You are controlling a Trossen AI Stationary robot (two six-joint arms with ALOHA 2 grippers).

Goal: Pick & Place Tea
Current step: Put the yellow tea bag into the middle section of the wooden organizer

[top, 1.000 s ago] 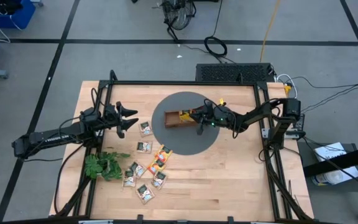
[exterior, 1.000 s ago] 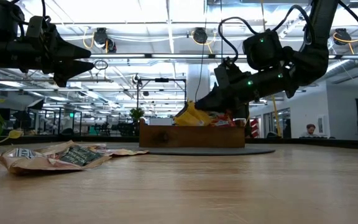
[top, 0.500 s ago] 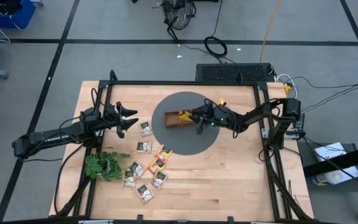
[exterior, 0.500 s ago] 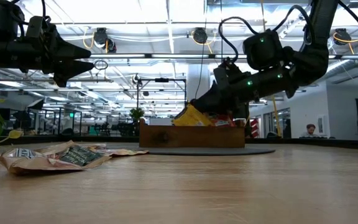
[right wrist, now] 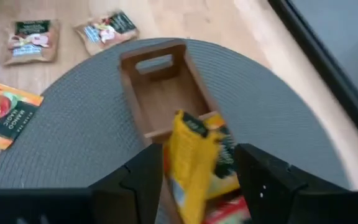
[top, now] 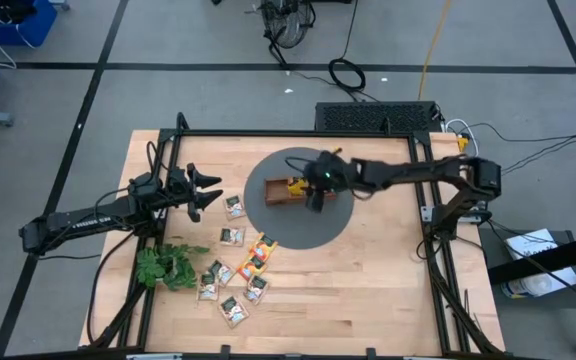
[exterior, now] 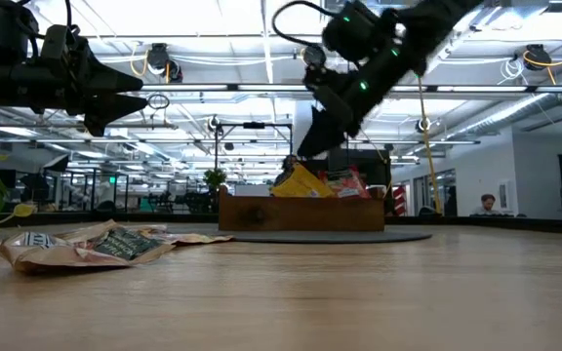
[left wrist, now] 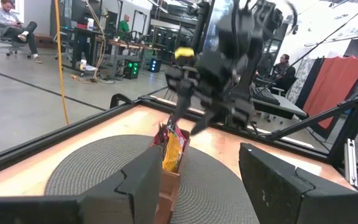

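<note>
The brown wooden tray [top: 280,192] stands on a round grey mat [top: 298,225]. A yellow tea sachet [right wrist: 194,158] stands on edge in the tray's middle compartment, leaning on the divider, with red sachets [exterior: 349,183] beside it. My right gripper [exterior: 307,151] hangs open above the tray, clear of the yellow sachet [exterior: 302,182]; its fingers [right wrist: 138,180] show on either side of it. Several more tea sachets [top: 231,236] lie flat on the table left of the mat. My left gripper [top: 208,195] waits open above the table's left part.
A green leafy sprig [top: 168,267] lies near the table's left front. The tray's end compartment with the handle slot [right wrist: 160,87] holds nothing. A black frame [top: 268,133] runs around the table's edges. People sit in the room beyond the table.
My right gripper has opened and let go of the yellow sachet, then risen a little. The sachet stays standing on edge in the tray.
</note>
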